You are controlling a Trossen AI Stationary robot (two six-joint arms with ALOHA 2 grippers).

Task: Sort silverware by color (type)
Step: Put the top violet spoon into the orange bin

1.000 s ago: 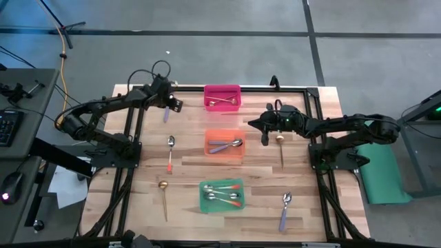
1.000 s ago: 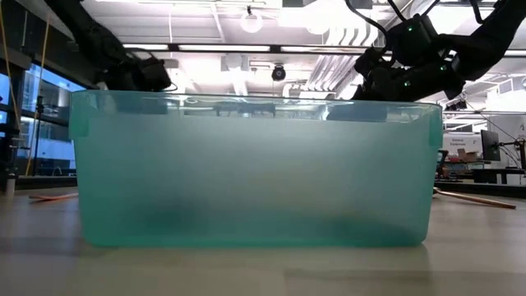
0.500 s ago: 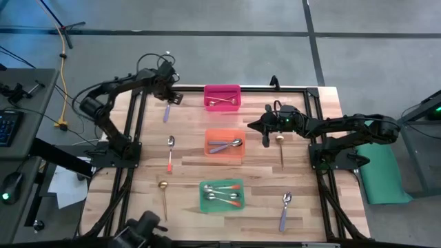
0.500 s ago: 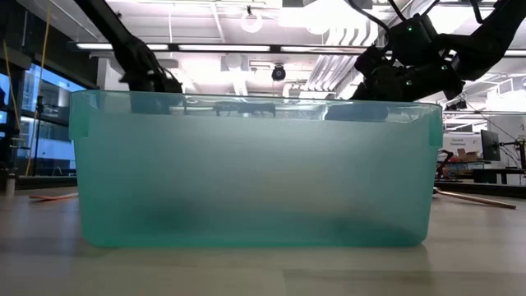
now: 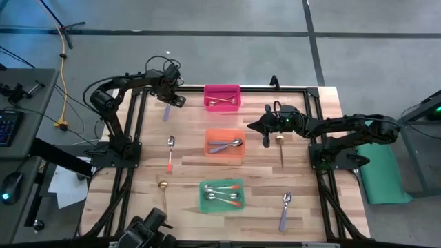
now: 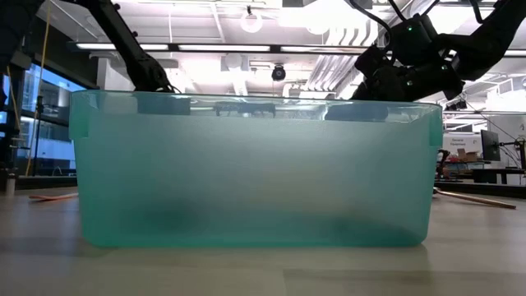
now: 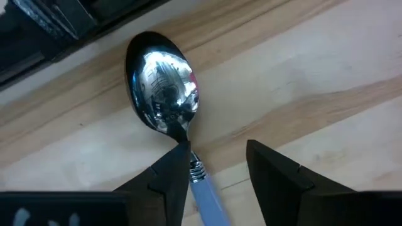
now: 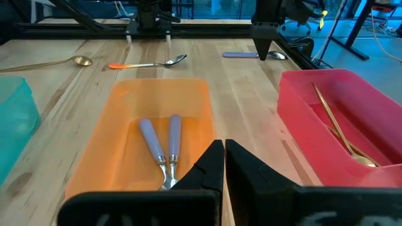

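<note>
Table point(image 5: 303, 172): wood, smooth, so spoons slide. Orange bin point(image 5: 225, 142) at centre already holds purple-handled ones. Left end effector point(image 7: 217, 169), at 11 o'clock, jaws apart, straddles purple-handled spoon point(image 7: 164, 88) at its neck, no grip yet. Judged light, rigid, slick; neck seems the best hold. Right end effector point(image 8: 223, 164) closed, empty.

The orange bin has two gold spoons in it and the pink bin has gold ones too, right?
Not quite. The two spoons in the orange bin are silver with purple handles, not gold; the right wrist view shows them side by side. The pink bin does hold gold spoons.
</note>
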